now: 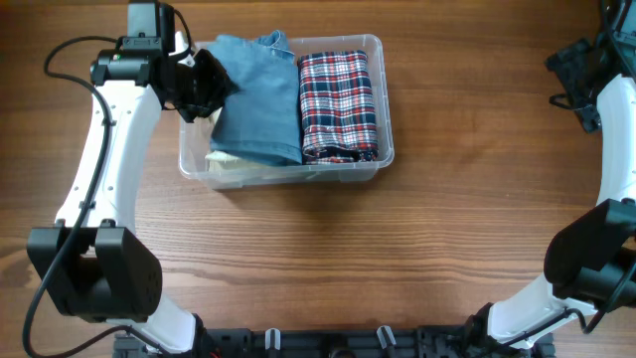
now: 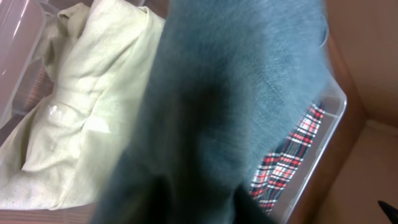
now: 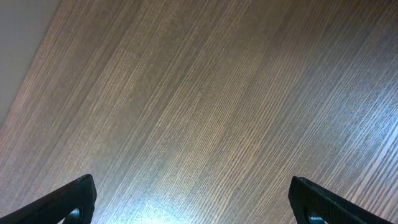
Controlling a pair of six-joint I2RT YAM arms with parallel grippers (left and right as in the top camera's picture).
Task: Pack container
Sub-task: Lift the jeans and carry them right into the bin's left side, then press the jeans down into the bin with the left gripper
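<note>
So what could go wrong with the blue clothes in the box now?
The left pincer sits right against the blue cloth, which fills its camera. If it pulls away with fabric caught, it might drag the cloth out and rumple the cream cloth underneath. The blue cloth also seems to lie over the far rim of the box, so it could hang out instead of lying flat beside the checked shirt.

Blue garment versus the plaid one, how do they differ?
The blue garment is plain; the plaid garment is checked red, white and navy. The left claw is at the blue garment's edge; the plaid garment lies apart from it. Both lie folded in the container.
</note>
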